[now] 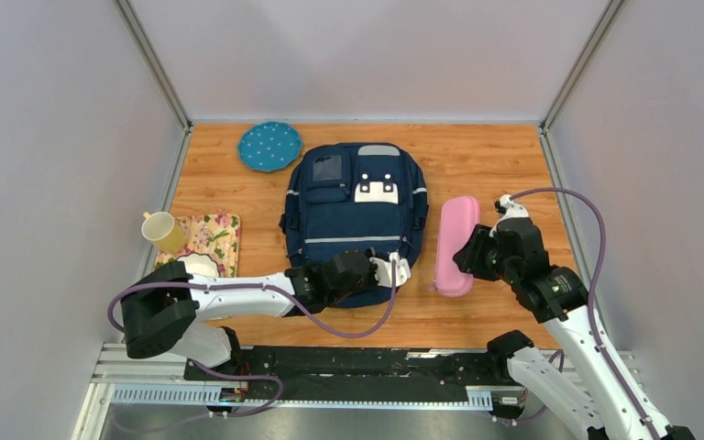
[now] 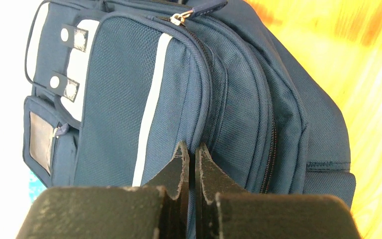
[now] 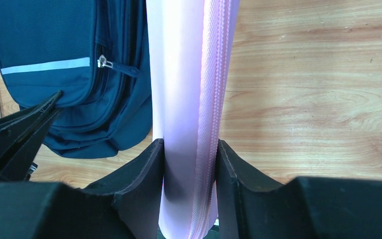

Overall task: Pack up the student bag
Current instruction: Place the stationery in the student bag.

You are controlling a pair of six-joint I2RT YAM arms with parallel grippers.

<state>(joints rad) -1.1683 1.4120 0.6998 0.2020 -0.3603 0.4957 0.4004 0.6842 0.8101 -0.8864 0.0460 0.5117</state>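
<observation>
Okay, left pincer (image 2: pixel 190 147) closed at navy fabric backpack (image 2: pixel 129 99) just ahead; right pincer (image 3: pixel 189 144) clamps pink oblong pencil case (image 3: pixel 179 74); best pull fabric slowly.

Left arm (image 1: pixel 238 295) and right arm (image 1: pixel 600 353) are showing white tubular links between black joint housings, each is trailing a loose purple cable (image 1: pixel 348 334), and the left gripper (image 2: pixel 189 149) is presenting black wedge-shaped fingers (image 2: pixel 175 174) with chipped, pale-scuffed inner edges.
</observation>
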